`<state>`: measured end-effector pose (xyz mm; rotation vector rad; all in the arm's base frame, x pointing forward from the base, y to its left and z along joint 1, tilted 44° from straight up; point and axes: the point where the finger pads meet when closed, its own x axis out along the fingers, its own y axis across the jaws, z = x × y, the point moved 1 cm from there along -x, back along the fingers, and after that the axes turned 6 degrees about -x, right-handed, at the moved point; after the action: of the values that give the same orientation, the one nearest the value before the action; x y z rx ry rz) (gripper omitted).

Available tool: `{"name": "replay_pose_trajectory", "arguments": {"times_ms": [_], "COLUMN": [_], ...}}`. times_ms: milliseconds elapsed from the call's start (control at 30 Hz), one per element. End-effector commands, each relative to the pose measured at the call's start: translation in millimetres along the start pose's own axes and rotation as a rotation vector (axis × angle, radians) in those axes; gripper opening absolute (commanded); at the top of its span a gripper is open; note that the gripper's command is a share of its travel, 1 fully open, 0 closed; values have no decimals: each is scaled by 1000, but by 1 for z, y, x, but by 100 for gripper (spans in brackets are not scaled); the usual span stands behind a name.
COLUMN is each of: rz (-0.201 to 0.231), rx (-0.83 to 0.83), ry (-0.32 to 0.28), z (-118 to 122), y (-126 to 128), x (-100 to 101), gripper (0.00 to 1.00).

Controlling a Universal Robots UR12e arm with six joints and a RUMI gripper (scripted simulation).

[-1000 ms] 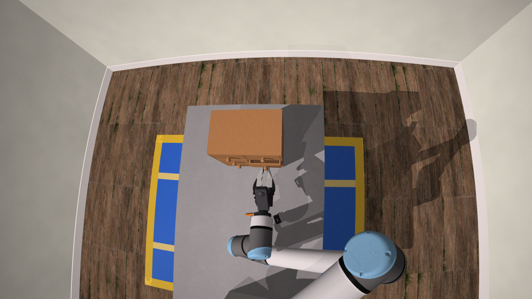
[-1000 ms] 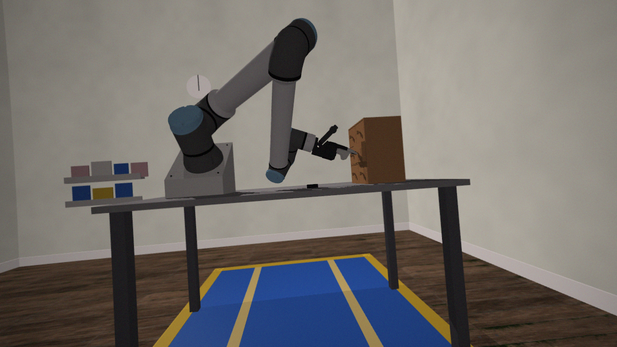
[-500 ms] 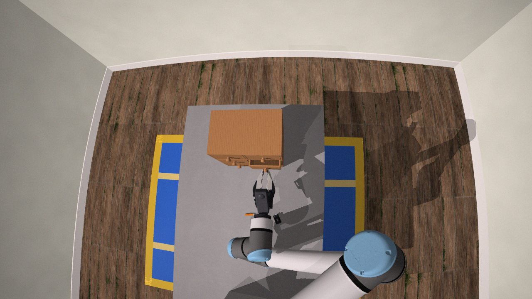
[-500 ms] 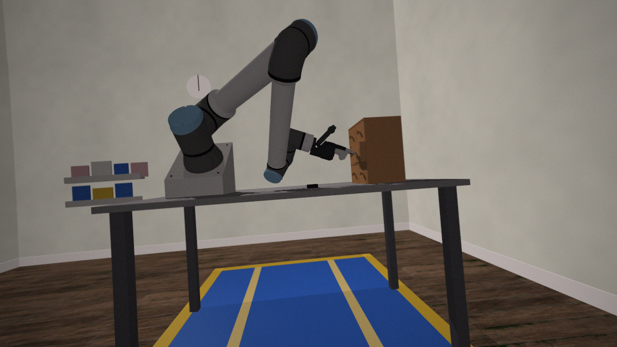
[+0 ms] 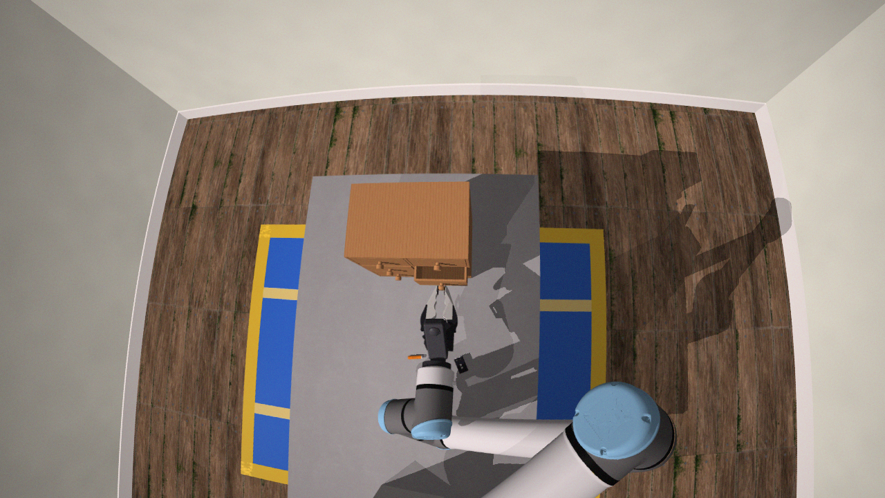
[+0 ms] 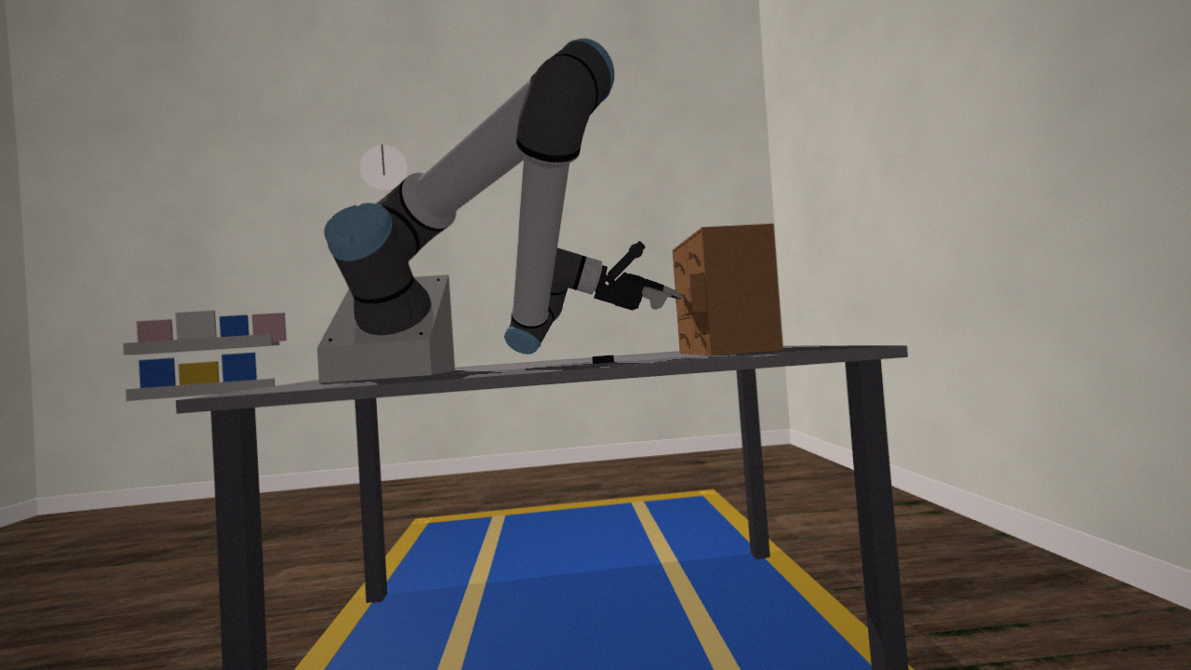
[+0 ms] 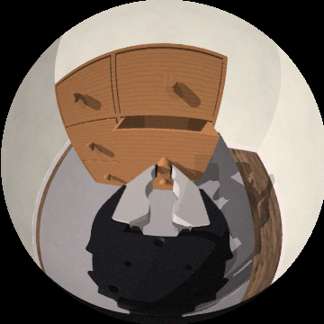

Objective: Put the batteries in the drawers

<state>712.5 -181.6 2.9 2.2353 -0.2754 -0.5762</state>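
Chest (image 5: 408, 219) (image 6: 741, 287) (image 7: 171, 67): upright on worktop (image 5: 346, 328) (image 6: 541, 379) | right middle drawer (image 5: 454, 283) (image 6: 698, 293) (image 7: 166, 141): partly out, contents unclear | gripper (image 5: 440, 288) (image 6: 681, 296) (image 7: 164, 166): pinching that drawer's knob (image 5: 440, 286) (image 7: 164, 163), reaching forward, tipped slightly down | batteries: can't tell where

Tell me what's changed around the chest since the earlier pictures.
The middle-row right drawer has slid further out, away from the chest. The gripper backed off with it, its hold on the knob unchanged. The chest stayed put.
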Motion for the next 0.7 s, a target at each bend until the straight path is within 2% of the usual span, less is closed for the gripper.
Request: {"name": "replay_pose_trajectory", "arguments": {"times_ms": [0,667], "rz": [0,0], "rx": [0,0], "ry": [1,1], "z": [1,5], "y": [0,-1], "x": [-4,-16], "gripper": [7,7]}}
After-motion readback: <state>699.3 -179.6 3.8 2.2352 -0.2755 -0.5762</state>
